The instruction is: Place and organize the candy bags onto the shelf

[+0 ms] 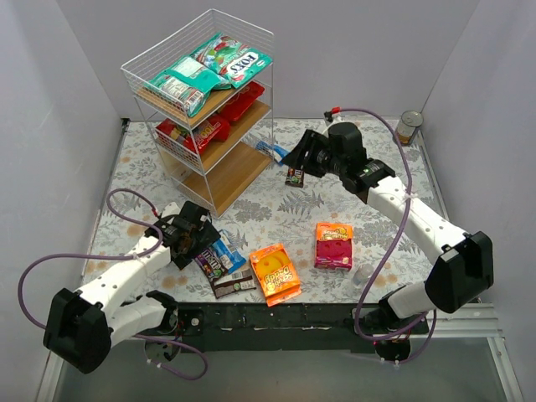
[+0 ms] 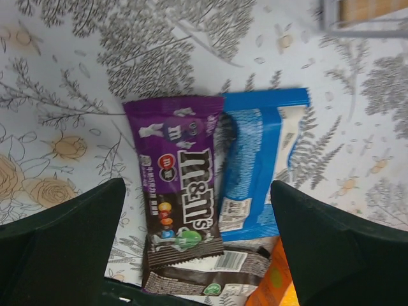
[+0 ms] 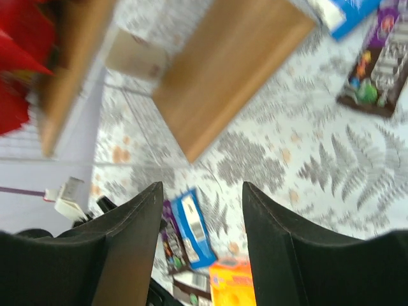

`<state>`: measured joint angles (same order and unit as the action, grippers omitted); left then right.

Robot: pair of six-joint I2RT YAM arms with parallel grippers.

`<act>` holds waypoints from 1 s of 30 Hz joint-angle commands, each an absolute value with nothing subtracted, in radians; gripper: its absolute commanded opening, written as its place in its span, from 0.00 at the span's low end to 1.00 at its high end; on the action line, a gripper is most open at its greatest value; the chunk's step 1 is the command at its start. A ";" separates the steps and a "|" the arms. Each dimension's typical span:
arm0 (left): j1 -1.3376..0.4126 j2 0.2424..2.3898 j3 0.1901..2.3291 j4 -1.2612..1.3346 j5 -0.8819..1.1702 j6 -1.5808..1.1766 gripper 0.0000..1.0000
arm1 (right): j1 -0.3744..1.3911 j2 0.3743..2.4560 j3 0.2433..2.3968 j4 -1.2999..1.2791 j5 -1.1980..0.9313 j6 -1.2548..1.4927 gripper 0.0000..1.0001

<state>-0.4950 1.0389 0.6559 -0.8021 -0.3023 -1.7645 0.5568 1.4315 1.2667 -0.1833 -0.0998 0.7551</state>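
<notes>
Hovering near the 7 o'clock edge of the floral-patterned surface (image 1: 276,209), the left tool (image 2: 197,213) stands spread on either side of a glossy purple candy pack (image 2: 178,185) and a blue pack (image 2: 255,166), which lie touching. The right tool (image 3: 201,210), spread and holding nothing, hangs at 3 o'clock of the three-tier white wire shelf (image 1: 230,176), whose upper tiers carry teal-green bags (image 1: 186,82) and red bags (image 1: 241,100).

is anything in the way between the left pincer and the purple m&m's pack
Nothing visible. The left pincer hangs open over the purple M&M's pack, its top face bare; a blue pack lies alongside, also between the fingers.
</notes>
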 commanded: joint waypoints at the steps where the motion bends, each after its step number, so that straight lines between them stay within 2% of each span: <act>1: -0.497 1.022 0.594 -0.816 -0.235 -1.832 0.98 | 0.626 1.439 1.261 -0.300 -0.052 0.690 0.59; 11: -0.499 1.098 0.417 -0.531 0.029 -1.879 0.91 | 0.700 1.387 1.075 -0.325 -0.098 0.770 0.59; 17: -0.502 1.184 0.463 -0.411 0.038 -1.940 0.89 | 0.696 1.403 1.089 -0.383 -0.110 0.680 0.60; 24: -0.554 1.318 0.538 -0.307 0.037 -1.988 0.88 | 0.670 1.465 1.078 -0.361 -0.221 0.585 0.60; 30: -0.569 1.191 0.534 -0.400 -0.031 -1.988 0.89 | 0.670 1.560 1.065 -0.304 -0.379 0.529 0.61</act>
<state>-0.5610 1.2732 0.5583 -0.2840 0.0456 -1.9865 0.6685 1.4971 1.0569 -0.3595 -0.2409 0.5995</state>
